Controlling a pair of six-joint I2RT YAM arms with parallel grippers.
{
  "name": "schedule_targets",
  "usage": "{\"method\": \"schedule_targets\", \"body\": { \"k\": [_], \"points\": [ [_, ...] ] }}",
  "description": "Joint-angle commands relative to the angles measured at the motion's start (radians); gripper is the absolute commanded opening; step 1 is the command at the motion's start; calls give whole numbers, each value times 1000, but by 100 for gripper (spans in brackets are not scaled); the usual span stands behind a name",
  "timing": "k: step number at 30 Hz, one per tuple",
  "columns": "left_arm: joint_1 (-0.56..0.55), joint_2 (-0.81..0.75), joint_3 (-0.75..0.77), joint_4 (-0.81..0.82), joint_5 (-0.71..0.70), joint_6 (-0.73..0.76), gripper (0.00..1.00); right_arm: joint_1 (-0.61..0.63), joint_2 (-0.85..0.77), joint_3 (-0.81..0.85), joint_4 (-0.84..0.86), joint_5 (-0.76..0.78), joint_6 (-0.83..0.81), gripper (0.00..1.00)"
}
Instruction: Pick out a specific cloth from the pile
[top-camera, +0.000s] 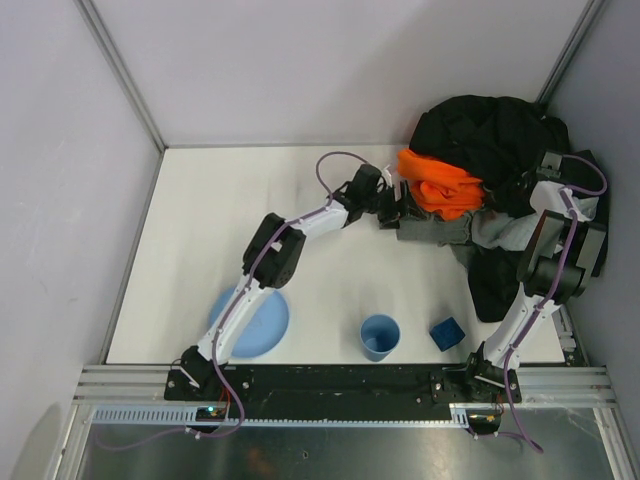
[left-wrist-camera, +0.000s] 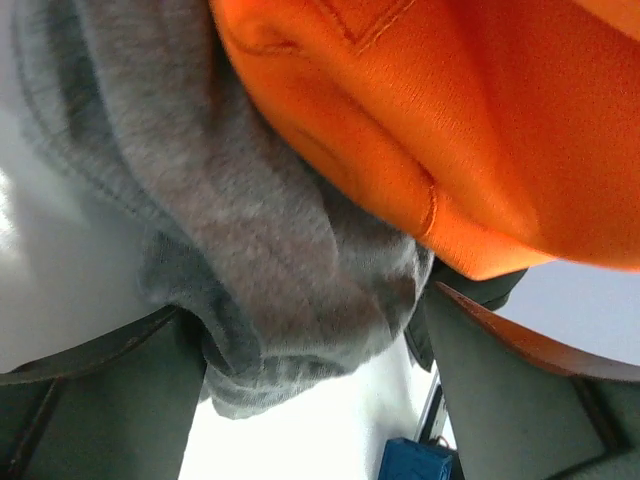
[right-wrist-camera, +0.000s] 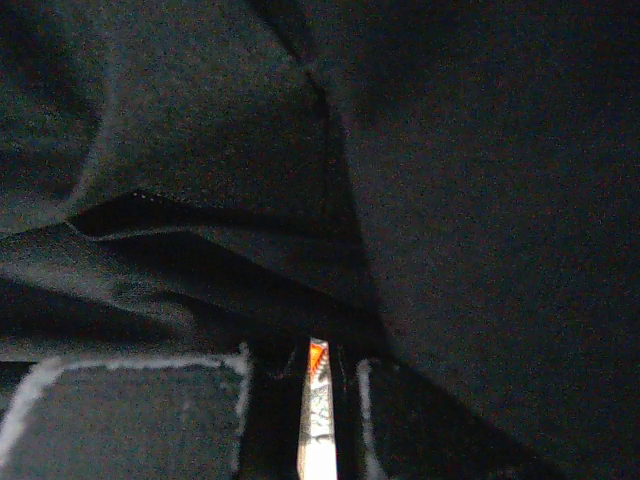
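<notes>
Left gripper (top-camera: 392, 210), fingers apart astride a fold, faces the grey cloth (top-camera: 432, 231), lying 9-to-3 at its 3 o'clock under the orange cloth (top-camera: 440, 185) at the 7 o'clock edge of the pile (top-camera: 490, 130); the right gripper (right-wrist-camera: 318, 400), farther off, is closed amid the jacket (right-wrist-camera: 450, 200).

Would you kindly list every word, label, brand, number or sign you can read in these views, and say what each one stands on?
None: no readable text shows in any view.
The orange cloth, grey cloth, black jacket, blue plate, blue cup and blue block all look plain, with no print, tag or logo visible.
</notes>
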Motion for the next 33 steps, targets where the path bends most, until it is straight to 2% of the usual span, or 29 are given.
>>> {"method": "schedule_targets", "body": {
  "k": [1, 5, 11, 16, 19, 23, 33],
  "points": [
    [-35, 63, 121, -22, 32, -34, 87, 11, 75, -61, -109, 153, -40, 0],
    [-47, 83, 162, -20, 42, -29, 77, 13, 83, -61, -111, 154, -41, 0],
    [-50, 69, 164, -14, 67, 6, 48, 16, 86, -61, -113, 159, -42, 0],
    [-50, 37, 130, -4, 75, 36, 28, 21, 91, -61, -116, 162, -41, 0],
    [-47, 8, 101, 5, 84, 44, 19, 22, 93, -61, -120, 165, -38, 0],
    [-45, -54, 37, 7, 83, 76, 14, 22, 93, -63, -121, 158, -35, 0],
    [-33, -269, -160, 8, 50, 168, 12, 20, 78, -63, -127, 125, -26, 0]
  ]
}}
